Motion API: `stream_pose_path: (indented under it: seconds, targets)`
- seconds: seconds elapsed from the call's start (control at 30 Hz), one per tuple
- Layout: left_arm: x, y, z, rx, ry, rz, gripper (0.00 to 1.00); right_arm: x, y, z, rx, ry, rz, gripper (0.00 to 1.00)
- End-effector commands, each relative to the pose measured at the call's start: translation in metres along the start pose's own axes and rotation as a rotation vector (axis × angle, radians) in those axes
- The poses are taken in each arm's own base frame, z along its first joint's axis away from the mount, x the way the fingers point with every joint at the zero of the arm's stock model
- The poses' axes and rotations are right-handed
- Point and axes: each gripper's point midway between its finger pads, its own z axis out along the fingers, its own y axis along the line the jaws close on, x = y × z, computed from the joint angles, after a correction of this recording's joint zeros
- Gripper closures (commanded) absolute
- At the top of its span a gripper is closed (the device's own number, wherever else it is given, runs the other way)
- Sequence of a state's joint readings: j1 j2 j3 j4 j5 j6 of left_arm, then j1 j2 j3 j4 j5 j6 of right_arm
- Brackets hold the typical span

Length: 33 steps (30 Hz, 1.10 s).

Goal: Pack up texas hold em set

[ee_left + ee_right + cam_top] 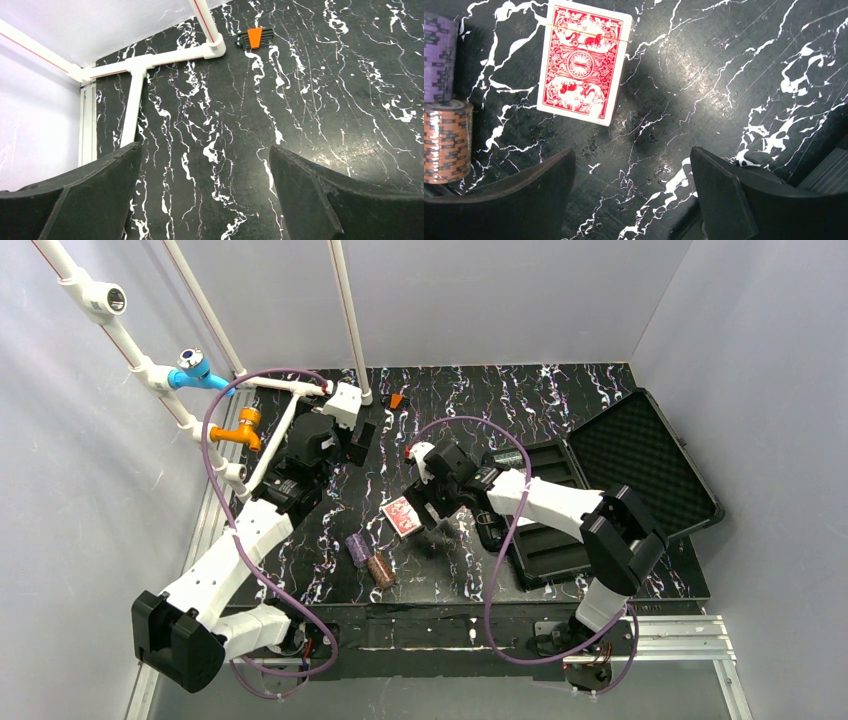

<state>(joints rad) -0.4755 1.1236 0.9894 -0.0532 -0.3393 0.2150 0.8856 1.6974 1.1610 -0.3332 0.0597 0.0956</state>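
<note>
Two chip stacks lie on their sides low in the middle of the top view, a purple stack (357,548) and a brown stack (381,569) just beside each other, with the red card deck (401,516) flat on the black marbled table (560,390) a little up and right of them. The right gripper (631,195) hangs over bare table just below the deck in its wrist view, jaws spread wide with nothing between them. The deck lies in the upper left of that view and both stacks at the left edge. The black case (640,455) stands open at the right of the top view, foam-lined lid laid back toward the upper right, its base partly hidden by the right arm. The left gripper (207,200) is well apart, in the upper left area near the white pipe frame (132,100), jaws fully apart over empty marble, with an orange-tagged hex key set (254,38) near the upper edge.
</note>
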Motion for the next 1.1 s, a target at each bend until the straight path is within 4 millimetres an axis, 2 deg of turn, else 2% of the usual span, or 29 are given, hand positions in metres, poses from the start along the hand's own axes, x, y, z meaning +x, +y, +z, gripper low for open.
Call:
stream_pose_path:
  seconds: [0.0, 0.27, 0.47, 0.53, 0.8, 1.07]
  targets:
    - [-0.012, 0.019, -0.011, -0.091, -0.048, -0.02, 0.01, -0.018, 0.007, -0.011, -0.056, -0.06, -0.146, 0.07]
    - [-0.02, 0.032, -0.019, -0.146, -0.094, -0.046, 0.01, -0.041, 0.015, -0.01, -0.098, -0.116, -0.207, 0.04]
    - [-0.023, 0.034, -0.022, -0.153, -0.105, -0.054, 0.01, -0.054, 0.017, 0.003, -0.075, -0.095, -0.158, 0.02]
    - [-0.023, 0.034, -0.023, -0.155, -0.107, -0.055, 0.01, -0.057, 0.013, 0.008, -0.022, -0.088, -0.124, 0.02]
    - [-0.024, 0.035, -0.024, -0.156, -0.113, -0.06, 0.01, -0.053, 0.029, 0.028, 0.068, -0.045, -0.073, 0.02]
    - [-0.025, 0.035, -0.025, -0.153, -0.115, -0.061, 0.01, -0.049, 0.03, 0.046, 0.115, -0.025, 0.005, 0.02]
